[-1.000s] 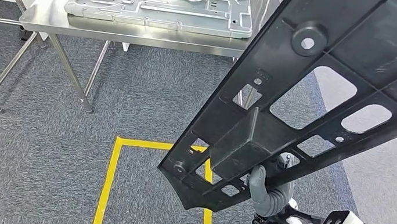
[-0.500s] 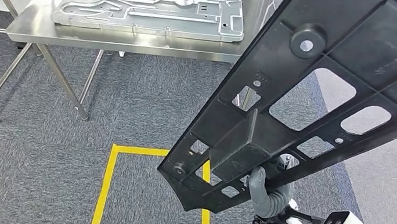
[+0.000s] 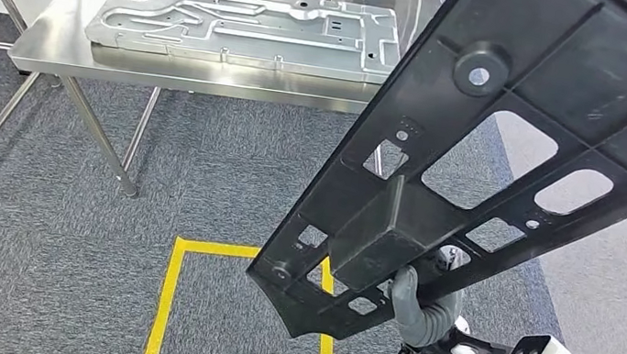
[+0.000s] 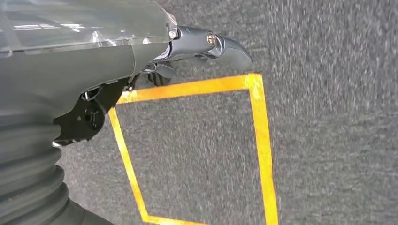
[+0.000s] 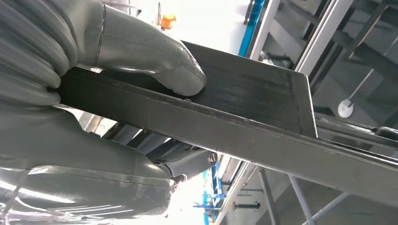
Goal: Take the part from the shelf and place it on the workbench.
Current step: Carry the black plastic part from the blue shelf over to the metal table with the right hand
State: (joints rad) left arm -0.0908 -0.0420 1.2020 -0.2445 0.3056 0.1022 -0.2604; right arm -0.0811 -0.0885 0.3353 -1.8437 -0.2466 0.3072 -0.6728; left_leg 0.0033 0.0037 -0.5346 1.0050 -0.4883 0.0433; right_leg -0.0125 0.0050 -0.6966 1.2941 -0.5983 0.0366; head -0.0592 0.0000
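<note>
Head view: one long black part (image 3: pixel 516 159) was recorded, gripped at its lower edge by the right hand (image 3: pixel 414 293) and held tilted above the carpet, well short of the workbench (image 3: pixel 59 49). On the workbench a silver plate (image 3: pixel 248 24) was already laid. Left hand (image 4: pixel 206 44): nothing was held; it was spread open. A level approach is advised, with the part lowered beside the plate.

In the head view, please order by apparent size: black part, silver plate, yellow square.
1. black part, though it is nearest the camera
2. silver plate
3. yellow square, cut off by the picture's bottom edge
</note>
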